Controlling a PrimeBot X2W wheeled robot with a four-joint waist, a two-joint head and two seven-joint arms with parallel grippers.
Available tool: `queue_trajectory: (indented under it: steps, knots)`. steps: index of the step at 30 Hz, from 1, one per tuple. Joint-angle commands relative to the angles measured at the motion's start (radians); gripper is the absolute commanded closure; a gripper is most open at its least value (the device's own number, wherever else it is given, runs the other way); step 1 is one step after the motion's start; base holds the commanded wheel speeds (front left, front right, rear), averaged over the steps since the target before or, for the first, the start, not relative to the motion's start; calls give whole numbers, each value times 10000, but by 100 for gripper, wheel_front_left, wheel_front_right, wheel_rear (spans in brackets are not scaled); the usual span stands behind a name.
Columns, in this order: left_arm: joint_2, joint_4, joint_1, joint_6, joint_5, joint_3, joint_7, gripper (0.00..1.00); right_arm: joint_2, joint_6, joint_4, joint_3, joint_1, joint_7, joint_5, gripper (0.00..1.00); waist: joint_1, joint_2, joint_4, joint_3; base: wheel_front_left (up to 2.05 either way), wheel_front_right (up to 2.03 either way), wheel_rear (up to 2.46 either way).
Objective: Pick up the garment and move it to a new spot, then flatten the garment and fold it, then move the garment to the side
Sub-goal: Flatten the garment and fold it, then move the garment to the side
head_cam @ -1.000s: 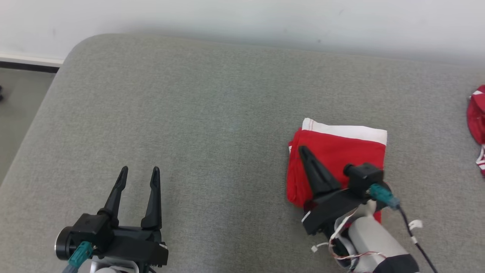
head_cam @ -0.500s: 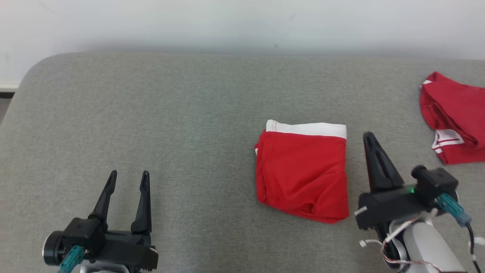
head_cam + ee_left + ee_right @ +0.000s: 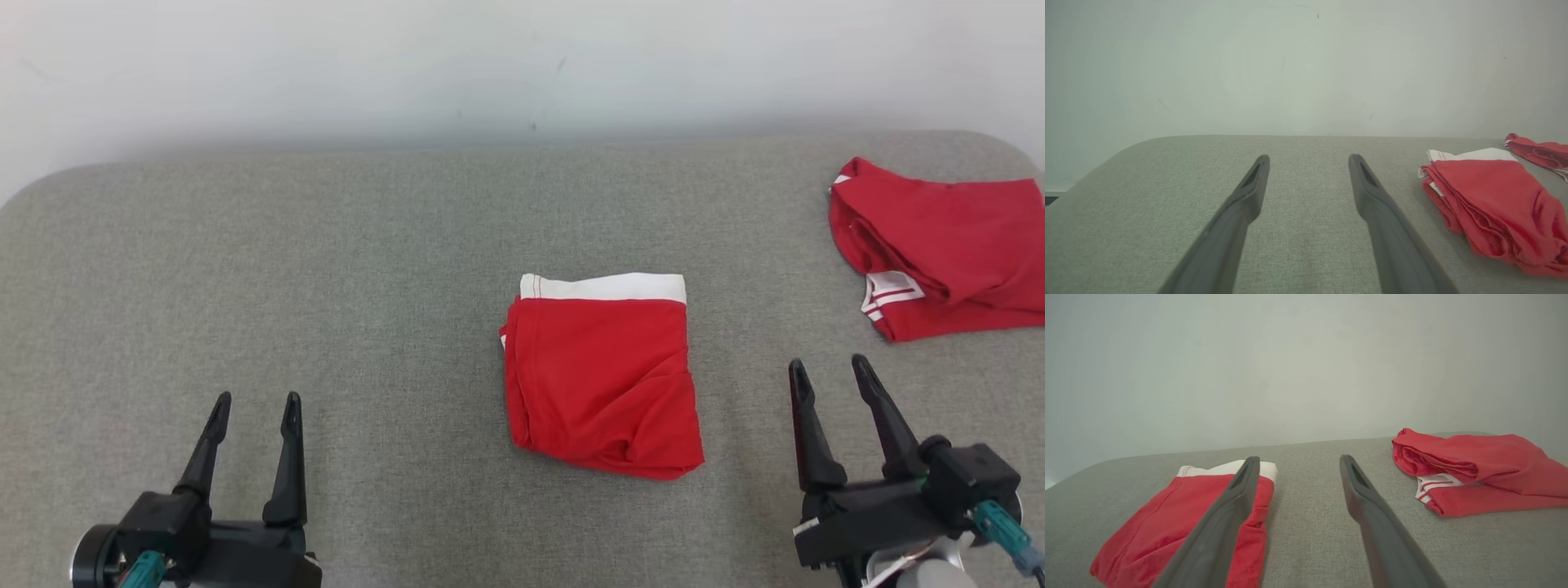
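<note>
folded garment [image 3: 600,380] is lying flat on grey surface [image 3: 326,269]; left gripper [image 3: 257,398] and right gripper [image 3: 826,363] both hovering spread wide, gripping nothing; crumpled red garment [image 3: 939,245] sitting far right

No readable text, labels, brands, numbers or signs anywhere

We see our right gripper [image 3: 1298,459], jaws apart, above the table; garment [image 3: 1163,526] lies left, crumpled cloth [image 3: 1490,465] far right.
</note>
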Motion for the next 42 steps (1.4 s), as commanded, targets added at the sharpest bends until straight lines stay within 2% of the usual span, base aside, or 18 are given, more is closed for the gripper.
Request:
queue_trajectory:
  steps: [1,18,42]
  knots:
    - [11,10,186,13,109,27,-27,0,48,-29,-39,-75,163,1,-35,0,1,-1,-46,-99,0,0,0]
    - [-158,-257,1196,65,350,668,-27,0,321,-29,-153,-676,1453,-1,-450,0,1,-1,90,-713,0,0,0]
    - [-109,-381,1398,37,484,764,-27,0,331,-29,-338,-427,1544,282,-583,0,1,-1,157,-729,0,0,0]
